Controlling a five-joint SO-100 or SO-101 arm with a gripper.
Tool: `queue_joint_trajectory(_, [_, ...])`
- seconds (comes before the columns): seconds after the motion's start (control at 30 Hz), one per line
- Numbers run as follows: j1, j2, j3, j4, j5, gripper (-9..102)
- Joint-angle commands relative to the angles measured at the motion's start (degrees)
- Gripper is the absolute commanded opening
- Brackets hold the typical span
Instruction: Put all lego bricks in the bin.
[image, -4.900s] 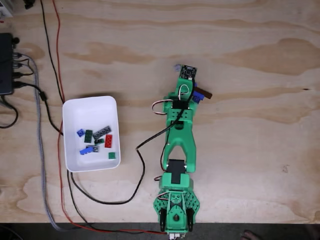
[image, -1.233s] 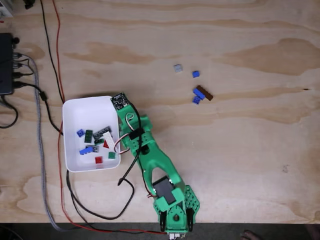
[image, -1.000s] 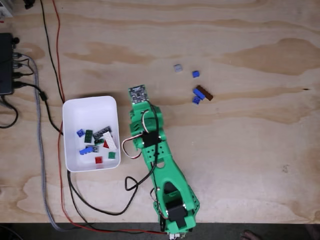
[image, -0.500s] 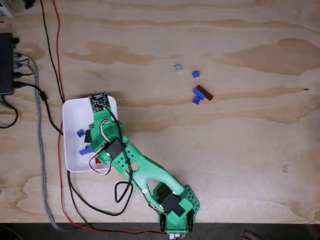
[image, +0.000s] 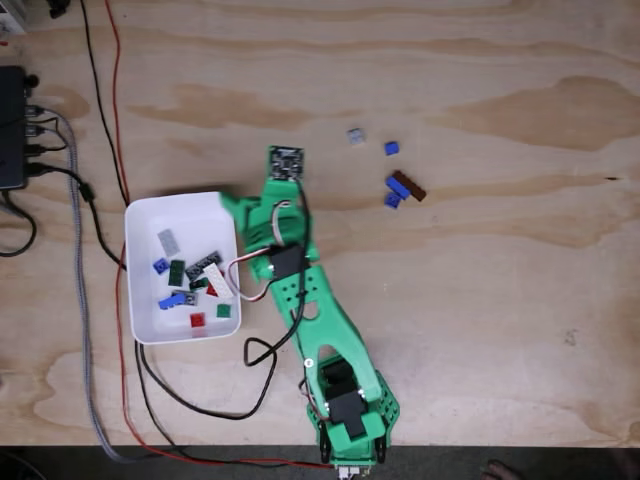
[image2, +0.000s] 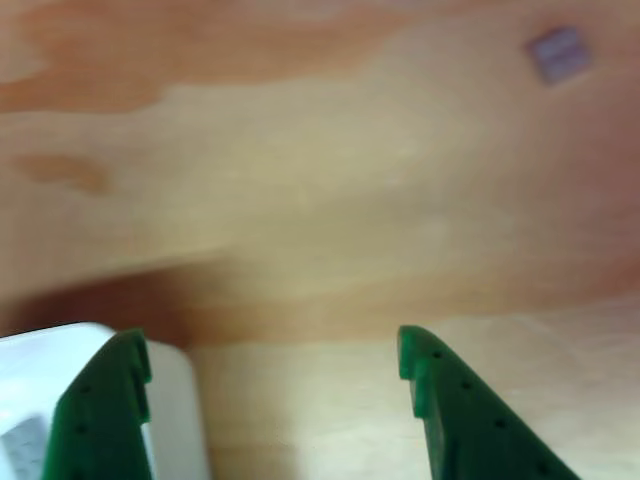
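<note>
my end effector (image2: 270, 375) is spread wide with nothing between its two green fingers (image2: 455, 415), hanging over bare desk (image: 480, 330) just beside the top right corner of the bin (image: 140, 215) as the fixed view shows it. the bin holds a scatter of lego bricks (image: 190, 280): grey, blue, green, red and a white plate near its right wall. out on the desk, well apart from the bin, lie a small grey brick (image: 356, 135), a small blue brick (image: 391, 148) and a touching cluster of blue and brown pieces (image: 403, 187). in the other view the grey brick (image2: 556, 52) sits far ahead and to the right, blurred.

the trouble i expect is with that cluster. the pieces touch, so closing on one may shove or flick its neighbour away, or i may lift two and drop one on the way. the single bricks are tiny and may slip if i come down off centre. my cables (image: 255, 350) trail near the bin's lower right corner, and a swing back could tug them against it and shift the bin.
</note>
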Motion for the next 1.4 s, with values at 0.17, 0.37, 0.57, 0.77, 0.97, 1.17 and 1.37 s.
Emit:
queue_joint_trajectory(0.17, [20.7, -0.1, 26.6, -21.0, -17.1, 18])
queue_joint_trajectory(0.37, [26.1, -4.2, 25.9, -30.7, -17.4, 18])
queue_joint_trajectory(0.57, [29.1, -14.2, 19.4, -32.9, -18.6, 17])
queue_joint_trajectory(0.77, [29.4, -20.7, 17.6, -36.7, -17.9, 15])
queue_joint_trajectory(0.97, [28.9, -24.1, 15.0, -37.1, -17.4, 7])
queue_joint_trajectory(1.17, [27.9, -24.7, 14.1, -36.8, -16.9, 19])
queue_joint_trajectory(1.37, [28.4, -24.8, 13.0, -37.2, -17.4, 23])
